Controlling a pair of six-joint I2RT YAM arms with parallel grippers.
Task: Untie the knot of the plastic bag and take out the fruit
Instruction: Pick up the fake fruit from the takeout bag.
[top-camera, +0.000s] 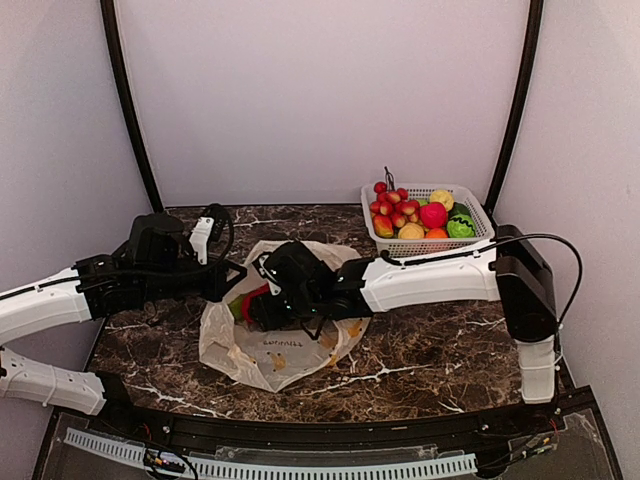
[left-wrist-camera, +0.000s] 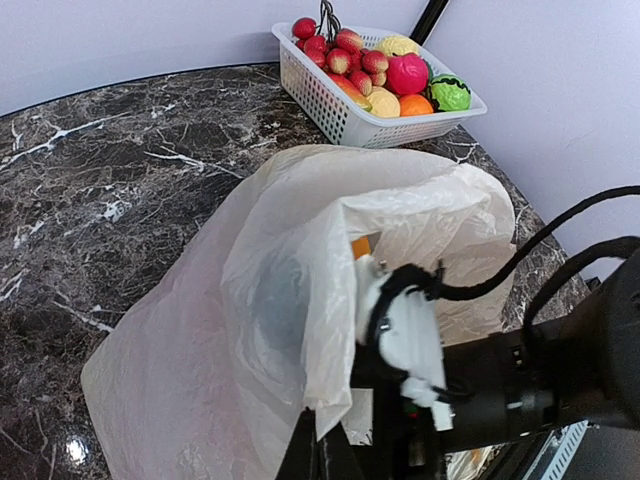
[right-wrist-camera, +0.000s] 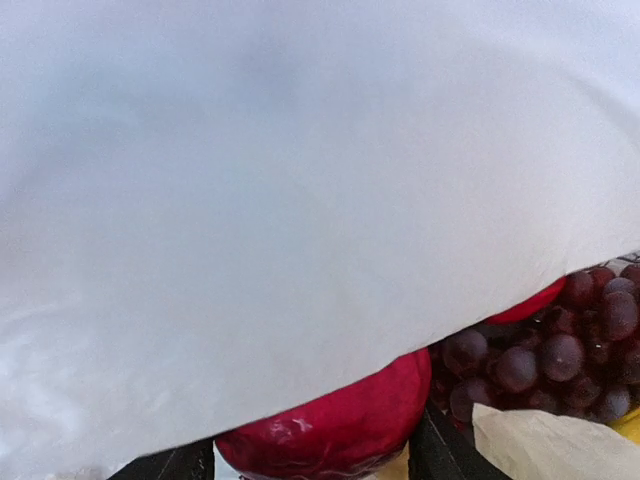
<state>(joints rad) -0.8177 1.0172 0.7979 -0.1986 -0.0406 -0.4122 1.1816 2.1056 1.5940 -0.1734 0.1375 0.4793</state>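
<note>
The cream plastic bag (top-camera: 285, 345) lies on the marble table, its mouth held open; the knot is not in view. My left gripper (top-camera: 228, 282) is shut on the bag's edge and holds it up, the plastic (left-wrist-camera: 300, 280) pinched at my fingertips (left-wrist-camera: 322, 445). My right gripper (top-camera: 258, 305) reaches into the bag's mouth. In the right wrist view its black fingers (right-wrist-camera: 440, 455) sit on either side of a glossy red apple-like fruit (right-wrist-camera: 330, 425) and press on it. A dark purple grape bunch (right-wrist-camera: 560, 350) lies just right of it. Bag plastic (right-wrist-camera: 300, 180) covers the rest of that view.
A white mesh basket (top-camera: 420, 247) with several fruits stands at the back right, also seen in the left wrist view as the basket (left-wrist-camera: 330, 100). The right arm's wrist and cable (left-wrist-camera: 410, 340) cross close in front of my left gripper. Walls close the table's back and sides.
</note>
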